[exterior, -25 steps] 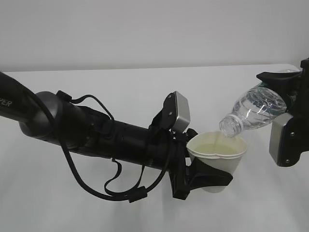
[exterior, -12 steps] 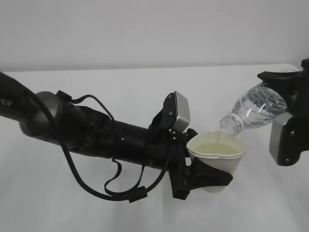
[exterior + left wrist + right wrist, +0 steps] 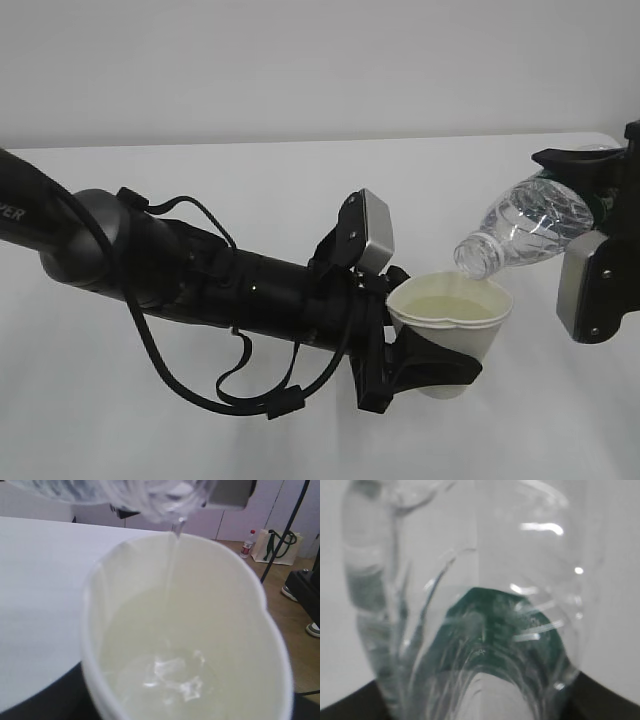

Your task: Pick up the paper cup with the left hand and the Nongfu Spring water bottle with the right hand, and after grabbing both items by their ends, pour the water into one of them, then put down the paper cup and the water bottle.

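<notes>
My left gripper point(image 3: 435, 365) is shut on the white paper cup point(image 3: 452, 330), holding it upright above the table, its rim squeezed slightly out of round. The cup point(image 3: 190, 645) fills the left wrist view, with clear water point(image 3: 172, 675) well up toward its rim. My right gripper point(image 3: 600, 200) is shut on the base end of the Nongfu Spring water bottle point(image 3: 530, 230), which is tilted mouth-down over the cup's rim. A thin stream of water point(image 3: 172, 560) falls from the bottle mouth point(image 3: 175, 505) into the cup. The bottle point(image 3: 470, 630) fills the right wrist view, green label showing.
The white table point(image 3: 300, 180) spreads under both arms, with its far edge against a pale wall. The left arm with loose black cables point(image 3: 230, 380) lies low across the left half. Bags and a bottle sit on the floor point(image 3: 272, 545) beyond the table.
</notes>
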Motion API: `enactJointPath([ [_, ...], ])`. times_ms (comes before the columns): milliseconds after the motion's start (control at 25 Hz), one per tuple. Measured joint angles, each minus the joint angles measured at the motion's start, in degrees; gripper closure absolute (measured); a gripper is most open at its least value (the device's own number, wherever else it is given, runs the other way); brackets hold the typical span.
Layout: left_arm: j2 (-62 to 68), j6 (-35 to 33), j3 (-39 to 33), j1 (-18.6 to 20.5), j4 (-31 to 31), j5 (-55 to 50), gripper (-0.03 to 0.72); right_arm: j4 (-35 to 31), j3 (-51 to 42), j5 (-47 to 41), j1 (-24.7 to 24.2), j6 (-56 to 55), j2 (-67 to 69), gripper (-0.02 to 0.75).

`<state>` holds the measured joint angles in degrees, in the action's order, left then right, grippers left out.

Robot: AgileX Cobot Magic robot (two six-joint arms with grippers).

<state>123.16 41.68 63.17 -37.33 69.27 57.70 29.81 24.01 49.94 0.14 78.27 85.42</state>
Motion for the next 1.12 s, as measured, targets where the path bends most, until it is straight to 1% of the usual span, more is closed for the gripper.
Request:
enactJointPath([
  [520, 0.0, 0.0, 0.0, 0.0, 0.0, 0.0, 0.267, 0.4, 0.0, 0.1, 0.0, -5.0, 0.0, 0.317],
  [760, 0.0, 0.0, 0.0, 0.0, 0.0, 0.0, 0.268, 0.5, 0.0, 0.6, 0.0, -12.5, 0.0, 0.317],
  [960, 0.0, 0.0, 0.0, 0.0, 0.0, 0.0, 0.280, 0.5, 0.0, 0.7, 0.0, -18.8, 0.0, 0.353],
  [1120, 0.0, 0.0, 0.0, 0.0, 0.0, 0.0, 0.283, 0.5, 0.0, 0.8, 0.0, -19.8, 0.0, 0.365],
])
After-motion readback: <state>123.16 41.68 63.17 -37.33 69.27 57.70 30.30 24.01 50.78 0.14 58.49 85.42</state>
